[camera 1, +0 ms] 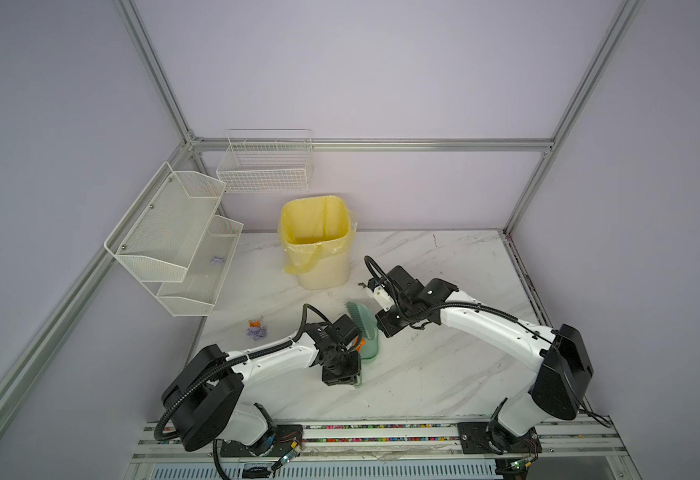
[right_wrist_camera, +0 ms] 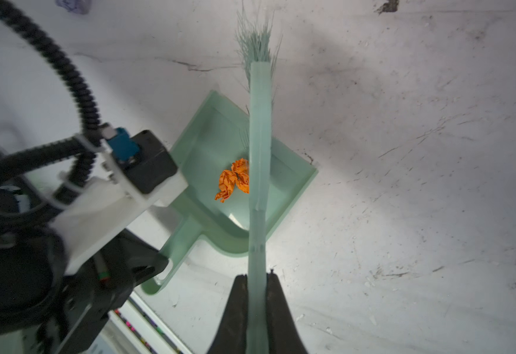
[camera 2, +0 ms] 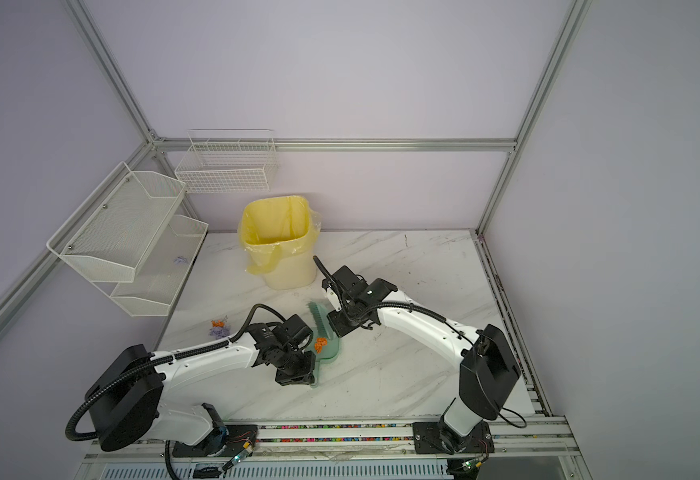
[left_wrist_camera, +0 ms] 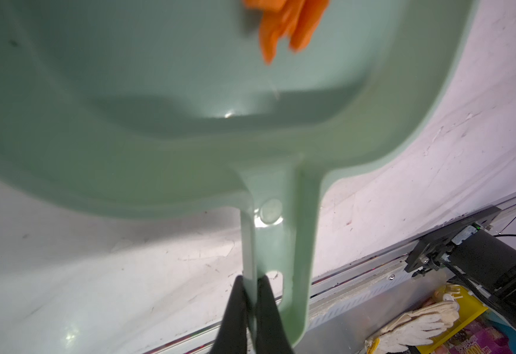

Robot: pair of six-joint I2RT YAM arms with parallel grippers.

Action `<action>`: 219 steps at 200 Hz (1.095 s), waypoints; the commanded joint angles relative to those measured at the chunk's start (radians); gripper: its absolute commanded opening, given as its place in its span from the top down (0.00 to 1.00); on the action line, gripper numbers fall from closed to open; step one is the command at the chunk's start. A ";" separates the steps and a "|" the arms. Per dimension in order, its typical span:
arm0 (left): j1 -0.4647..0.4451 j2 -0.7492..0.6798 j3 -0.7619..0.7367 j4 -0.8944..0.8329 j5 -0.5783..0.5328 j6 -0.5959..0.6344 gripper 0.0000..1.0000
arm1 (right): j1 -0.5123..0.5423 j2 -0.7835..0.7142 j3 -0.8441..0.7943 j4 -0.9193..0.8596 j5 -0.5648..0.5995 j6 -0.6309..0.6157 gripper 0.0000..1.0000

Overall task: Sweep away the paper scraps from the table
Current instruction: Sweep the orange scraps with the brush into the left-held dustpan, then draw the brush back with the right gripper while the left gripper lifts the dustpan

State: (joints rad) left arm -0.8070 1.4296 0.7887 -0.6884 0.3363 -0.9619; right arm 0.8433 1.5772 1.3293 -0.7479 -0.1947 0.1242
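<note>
A green dustpan [camera 1: 371, 355] [camera 2: 332, 353] [right_wrist_camera: 216, 138] lies on the table [camera 1: 443, 374] at mid-front. One orange paper scrap [right_wrist_camera: 233, 179] [camera 2: 320, 344] [left_wrist_camera: 287, 21] rests inside it. My left gripper [left_wrist_camera: 250, 280] [camera 1: 354, 379] is shut on the dustpan's handle. My right gripper [right_wrist_camera: 256, 275] [camera 1: 382, 328] is shut on the handle of a green brush [right_wrist_camera: 259, 138] [camera 1: 358, 316], which lies over the pan with its bristles past the pan's far edge. More paper scraps, orange [camera 1: 253, 323] and lilac [camera 1: 256, 332] [camera 2: 218, 331], lie on the table left of the pan.
A cream bin with a yellow liner [camera 1: 319, 245] [camera 2: 277, 245] stands behind the pan. White mesh shelves [camera 1: 173, 241] on the left wall hold a lilac scrap [camera 1: 216, 260]. A wire basket [camera 1: 265, 166] hangs at the back. The left arm's camera [right_wrist_camera: 140, 159] sits close to the brush.
</note>
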 commanded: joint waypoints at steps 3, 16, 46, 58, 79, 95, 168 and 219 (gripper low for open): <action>0.006 0.033 0.025 -0.002 0.011 0.028 1.00 | 0.006 -0.071 -0.036 0.055 -0.128 0.047 1.00; 0.006 0.039 0.035 -0.006 0.011 0.032 1.00 | 0.006 -0.079 -0.034 0.041 -0.120 0.070 1.00; 0.006 0.036 0.052 -0.025 -0.005 0.041 1.00 | 0.001 -0.093 -0.016 0.026 -0.008 0.126 1.00; 0.006 0.027 0.055 -0.031 -0.014 0.043 1.00 | -0.008 -0.099 -0.008 0.029 0.014 0.140 1.00; 0.006 0.003 0.055 -0.035 -0.029 0.042 1.00 | -0.028 -0.097 0.015 0.025 0.058 0.164 1.00; 0.007 -0.006 0.059 -0.034 -0.037 0.043 1.00 | -0.047 -0.095 0.030 0.030 0.067 0.170 1.00; 0.007 -0.092 0.104 -0.060 -0.071 0.055 1.00 | -0.201 -0.094 0.070 0.088 0.075 0.195 1.00; 0.006 -0.094 0.149 -0.081 -0.084 0.070 1.00 | -0.252 -0.107 0.062 0.124 0.091 0.235 1.00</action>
State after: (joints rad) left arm -0.8055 1.3579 0.8295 -0.7547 0.2718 -0.9226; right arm 0.6022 1.5032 1.3788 -0.6678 -0.1234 0.3237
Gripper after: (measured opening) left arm 0.048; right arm 0.102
